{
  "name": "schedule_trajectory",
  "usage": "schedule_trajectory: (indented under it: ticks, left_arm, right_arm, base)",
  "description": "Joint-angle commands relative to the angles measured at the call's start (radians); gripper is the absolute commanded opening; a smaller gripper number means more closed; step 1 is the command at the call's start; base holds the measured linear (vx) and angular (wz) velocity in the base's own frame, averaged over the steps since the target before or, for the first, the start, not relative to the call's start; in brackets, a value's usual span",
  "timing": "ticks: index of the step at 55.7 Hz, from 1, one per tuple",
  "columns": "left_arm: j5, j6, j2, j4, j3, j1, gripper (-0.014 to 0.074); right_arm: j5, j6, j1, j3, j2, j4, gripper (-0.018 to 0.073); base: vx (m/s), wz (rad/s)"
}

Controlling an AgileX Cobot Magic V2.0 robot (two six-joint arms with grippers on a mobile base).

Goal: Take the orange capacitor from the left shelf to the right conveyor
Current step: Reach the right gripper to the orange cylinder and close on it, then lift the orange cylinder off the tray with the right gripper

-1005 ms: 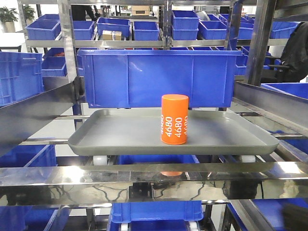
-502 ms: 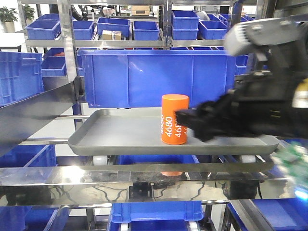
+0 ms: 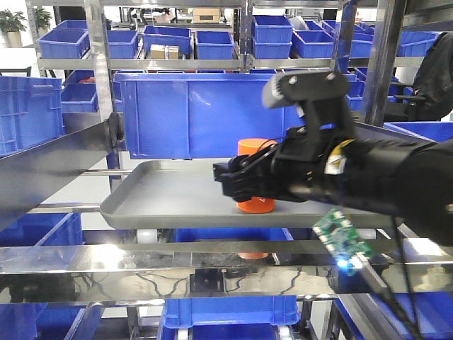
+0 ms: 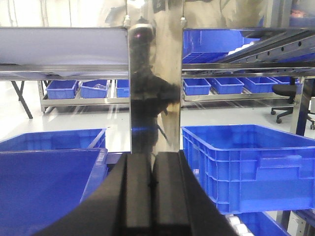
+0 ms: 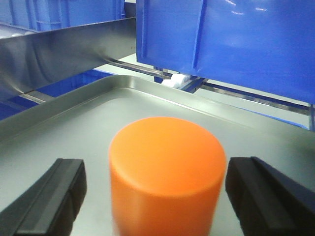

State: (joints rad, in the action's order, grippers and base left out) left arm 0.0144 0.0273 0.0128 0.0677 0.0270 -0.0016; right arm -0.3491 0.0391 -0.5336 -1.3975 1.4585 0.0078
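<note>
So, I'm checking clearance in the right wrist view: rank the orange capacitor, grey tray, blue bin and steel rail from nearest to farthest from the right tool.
1. the orange capacitor, between the right tool's open fingers.
2. the grey tray, directly underneath.
3. the blue bin, beyond the tray's far rim, and the steel rail, rear left: too close to call.

A shiny steel rack with slanted rails carries a shallow grey rectangular tray. A small orange upright cylinder stands on the tray, in front of a large blue plastic bin.
</note>
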Motion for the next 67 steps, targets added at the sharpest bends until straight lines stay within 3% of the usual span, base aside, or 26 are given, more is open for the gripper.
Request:
schedule_trajectory:
  ticks: [1, 24, 51, 67]
  left_arm:
    - [-0.083, -0.001, 0.011, 0.007, 0.032, -0.004, -0.0006]
    - [-0.083, -0.001, 0.011, 0.007, 0.032, -0.004, -0.0006]
    - [-0.083, -0.001, 0.011, 0.007, 0.032, -0.004, -0.0006]
    - [-0.083, -0.001, 0.011, 0.007, 0.032, -0.004, -0.0006]
  right_arm:
    - [0.112, -0.001, -0.002, -0.036, -0.017, -0.008, 0.0603]
    - [0.115, -0.001, -0.002, -0.036, -0.011, -0.008, 0.0347]
    - [0.094, -0.014, -0.002, -0.039, -0.198, -0.077, 0.0344]
    - [-0.14, -0.012, -0.002, -0.036, -0.408, -0.145, 0.0344]
  base:
    - [0.0, 0.0]
    - [0.0, 0.0]
    - [0.0, 0.0]
    - [0.0, 0.0]
